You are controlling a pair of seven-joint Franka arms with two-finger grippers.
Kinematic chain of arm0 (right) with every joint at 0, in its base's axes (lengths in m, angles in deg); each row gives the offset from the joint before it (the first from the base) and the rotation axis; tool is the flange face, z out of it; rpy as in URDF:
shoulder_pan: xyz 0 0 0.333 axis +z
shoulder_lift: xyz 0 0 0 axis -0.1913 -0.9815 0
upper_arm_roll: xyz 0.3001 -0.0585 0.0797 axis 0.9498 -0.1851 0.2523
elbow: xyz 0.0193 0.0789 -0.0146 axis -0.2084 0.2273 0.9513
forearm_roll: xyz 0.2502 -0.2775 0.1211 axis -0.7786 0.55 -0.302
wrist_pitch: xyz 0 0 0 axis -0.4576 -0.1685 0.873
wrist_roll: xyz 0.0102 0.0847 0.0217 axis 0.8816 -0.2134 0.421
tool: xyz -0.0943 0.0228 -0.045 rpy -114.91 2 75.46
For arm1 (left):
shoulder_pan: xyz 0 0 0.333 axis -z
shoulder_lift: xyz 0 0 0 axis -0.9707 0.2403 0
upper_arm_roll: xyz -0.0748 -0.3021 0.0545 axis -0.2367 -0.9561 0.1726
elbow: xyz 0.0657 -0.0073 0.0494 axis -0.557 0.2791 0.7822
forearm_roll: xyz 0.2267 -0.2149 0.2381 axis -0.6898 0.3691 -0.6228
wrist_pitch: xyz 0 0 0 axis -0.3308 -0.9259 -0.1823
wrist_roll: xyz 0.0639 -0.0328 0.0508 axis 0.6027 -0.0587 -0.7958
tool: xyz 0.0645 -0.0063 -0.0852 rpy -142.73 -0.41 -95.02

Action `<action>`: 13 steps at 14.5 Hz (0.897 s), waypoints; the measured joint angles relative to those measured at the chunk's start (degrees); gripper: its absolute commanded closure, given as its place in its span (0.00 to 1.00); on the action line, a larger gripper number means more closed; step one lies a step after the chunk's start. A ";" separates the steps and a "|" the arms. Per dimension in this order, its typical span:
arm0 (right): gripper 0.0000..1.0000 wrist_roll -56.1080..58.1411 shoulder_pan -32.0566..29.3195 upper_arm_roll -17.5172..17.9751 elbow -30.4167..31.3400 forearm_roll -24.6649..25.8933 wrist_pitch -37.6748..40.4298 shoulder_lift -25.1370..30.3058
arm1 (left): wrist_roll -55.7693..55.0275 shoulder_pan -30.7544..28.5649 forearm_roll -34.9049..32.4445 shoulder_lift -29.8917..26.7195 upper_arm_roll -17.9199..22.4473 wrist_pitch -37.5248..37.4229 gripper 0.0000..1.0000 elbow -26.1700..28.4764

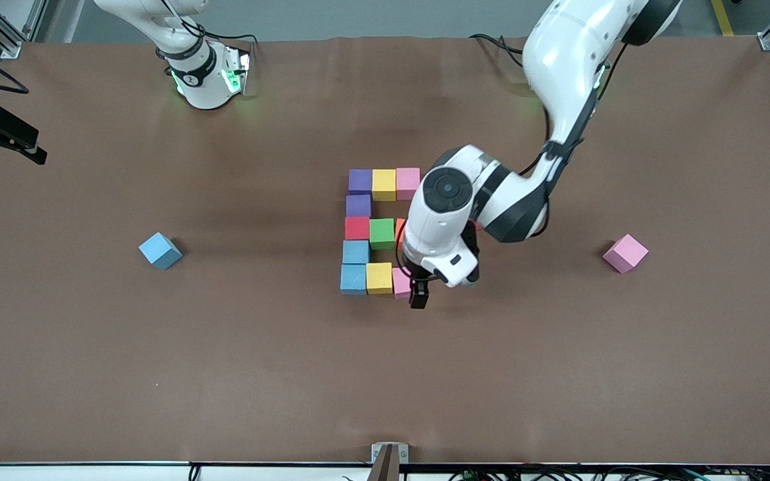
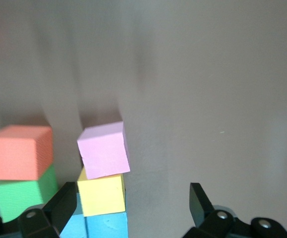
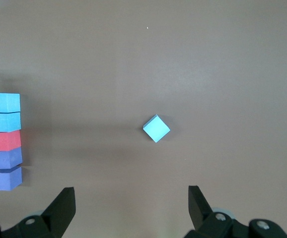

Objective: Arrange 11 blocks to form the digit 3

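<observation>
- Left gripper (image 1: 418,294) hovers wide open over the pink block (image 2: 104,149) — it sits askew, ending the figure's bar nearest the tabletop's front edge.
- Right gripper (image 3: 128,208), wide and empty, waits above the stray blue block (image 3: 156,128).

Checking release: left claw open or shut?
Open. The left claw fingers stand apart above the pink block, which sits slightly askew beside the yellow block, untouched.

Eleven coloured foam cubes forming a blocky digit 3 (image 1: 371,230)

Three bars are joined by a purple-red-blue column; the pink end cube (image 2: 104,149) of the bar nearest the front camera is seen slightly skewed. A blue cube (image 1: 160,250) and a pink cube (image 1: 625,253) lie apart.
</observation>
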 measured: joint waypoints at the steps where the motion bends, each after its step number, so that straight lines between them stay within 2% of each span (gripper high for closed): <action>1: 0.00 0.00 0.00 0.00 0.00 0.00 0.00 0.00 | 4.01 -0.93 -0.05 -1.98 0.03 -2.68 0.00 0.03; 4: 0.00 0.00 0.01 0.01 0.00 0.00 0.00 0.00 | 17.43 -3.38 -0.08 -5.85 0.10 -8.84 0.00 0.16; 9: 0.00 0.00 0.01 0.02 0.00 0.00 0.00 0.00 | 35.36 -7.81 -0.09 -10.57 0.16 -14.14 0.00 0.17; 13: 0.00 0.00 0.02 0.04 0.00 0.00 0.00 0.00 | 51.34 -12.34 -0.14 -16.37 0.24 -22.73 0.00 0.16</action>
